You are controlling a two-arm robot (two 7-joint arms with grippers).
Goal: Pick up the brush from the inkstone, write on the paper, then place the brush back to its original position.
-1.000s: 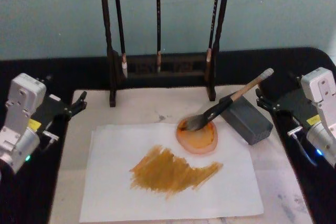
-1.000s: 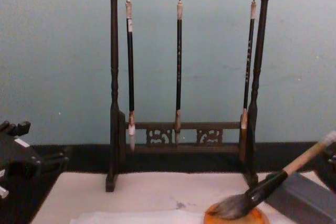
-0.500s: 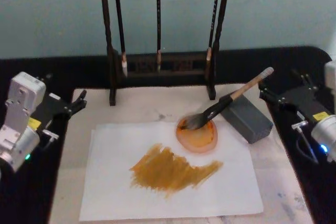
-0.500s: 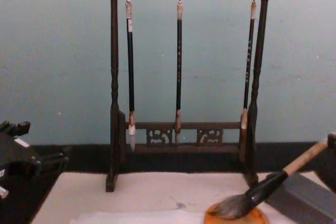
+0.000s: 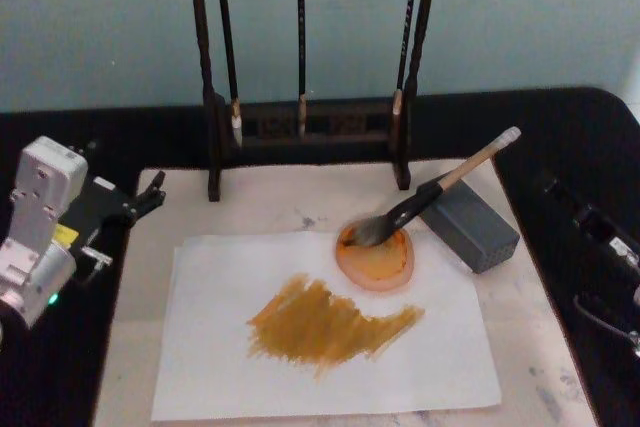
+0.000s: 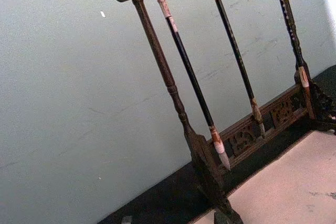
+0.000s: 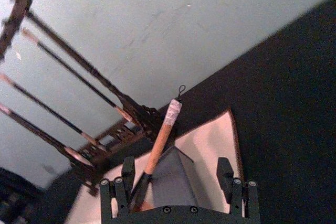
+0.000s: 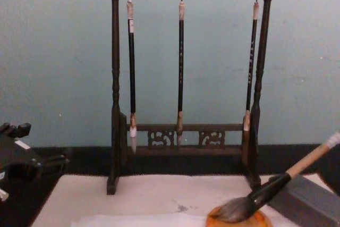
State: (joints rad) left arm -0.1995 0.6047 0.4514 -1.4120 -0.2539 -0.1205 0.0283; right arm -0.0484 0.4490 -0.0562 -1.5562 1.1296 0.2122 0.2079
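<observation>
The brush lies at rest, its grey bristles on a round orange dish and its tan handle propped on the grey inkstone block. The white paper carries a broad ochre stroke. My right gripper sits off the mat at the right edge, apart from the brush. In the right wrist view the right gripper is open, and the brush handle lies beyond its fingers. My left gripper is parked open at the mat's left side and also shows low in the chest view.
A dark wooden rack with three thin hanging brushes stands at the back of the cream mat. The mat lies on a black table. A pale blue wall rises behind the rack.
My right arm has drawn back to the right, away from the brush handle, and most of it has left the head view. Brush, paper and left arm have not moved.
</observation>
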